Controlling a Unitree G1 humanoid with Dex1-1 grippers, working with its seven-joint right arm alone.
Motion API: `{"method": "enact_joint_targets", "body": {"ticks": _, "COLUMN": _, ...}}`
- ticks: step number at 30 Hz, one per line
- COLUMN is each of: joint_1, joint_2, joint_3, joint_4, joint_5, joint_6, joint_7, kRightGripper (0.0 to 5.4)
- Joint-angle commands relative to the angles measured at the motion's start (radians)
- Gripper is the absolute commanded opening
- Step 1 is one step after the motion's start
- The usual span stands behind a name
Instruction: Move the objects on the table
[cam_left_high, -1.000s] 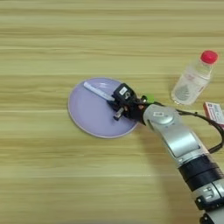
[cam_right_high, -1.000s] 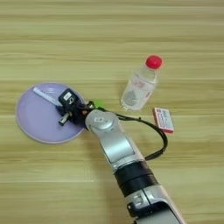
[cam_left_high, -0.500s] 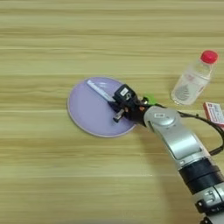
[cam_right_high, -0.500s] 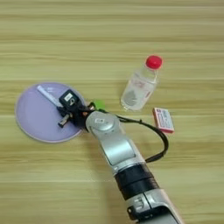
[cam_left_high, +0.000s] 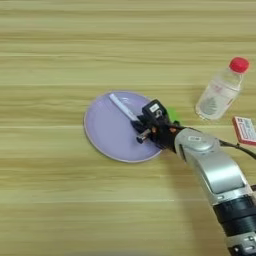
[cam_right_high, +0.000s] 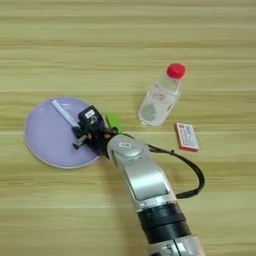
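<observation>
left eye view: marker (cam_left_high: 121, 107) on plate (cam_left_high: 102, 136)

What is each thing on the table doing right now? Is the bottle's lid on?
Bottle: lying on its side, red cap on.
Marker: lying on the plate, one end at the end effector.
Plate: flat on the table, holding the marker.
Green block: on the table beside the plate, partly hidden.
Red card: lying flat.
End effector: over the plate's right side.

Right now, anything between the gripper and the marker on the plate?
Nothing visible. The right gripper is over the lavender plate, right at the lower end of the white marker. The green block sits behind the gripper, off the plate's right edge, not in the path.
</observation>
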Motion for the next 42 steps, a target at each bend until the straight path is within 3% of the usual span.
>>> {"method": "enact_joint_targets", "body": {"ticks": 1, "joint_1": -0.060, "joint_2": -0.008, "joint_3": -0.035, "joint_4": -0.066, "joint_5": 0.014, "joint_6": -0.008, "joint_7": -0.022, "kRightGripper": 0.77}}
{"method": "enact_joint_targets", "body": {"ticks": 6, "joint_1": -0.065, "joint_2": -0.002, "joint_3": -0.049, "joint_4": -0.091, "joint_5": 0.023, "joint_6": 0.004, "joint_7": -0.026, "kRightGripper": 0.77}}
{"method": "enact_joint_targets", "body": {"ticks": 12, "joint_1": -0.052, "joint_2": -0.035, "joint_3": -0.116, "joint_4": -0.196, "joint_5": 0.042, "joint_6": 0.036, "joint_7": -0.034, "kRightGripper": 0.77}}
{"method": "enact_joint_targets", "body": {"ticks": 22, "joint_1": 0.055, "joint_2": -0.082, "joint_3": -0.262, "joint_4": -0.280, "joint_5": 0.069, "joint_6": 0.050, "joint_7": -0.052, "kRightGripper": 0.77}}
{"method": "enact_joint_targets", "body": {"ticks": 33, "joint_1": 0.166, "joint_2": -0.095, "joint_3": -0.361, "joint_4": -0.259, "joint_5": 0.084, "joint_6": 0.027, "joint_7": -0.063, "kRightGripper": 0.77}}
{"method": "enact_joint_targets", "body": {"ticks": 42, "joint_1": 0.183, "joint_2": -0.098, "joint_3": -0.386, "joint_4": -0.181, "joint_5": 0.083, "joint_6": -0.008, "joint_7": -0.063, "kRightGripper": 0.76}}
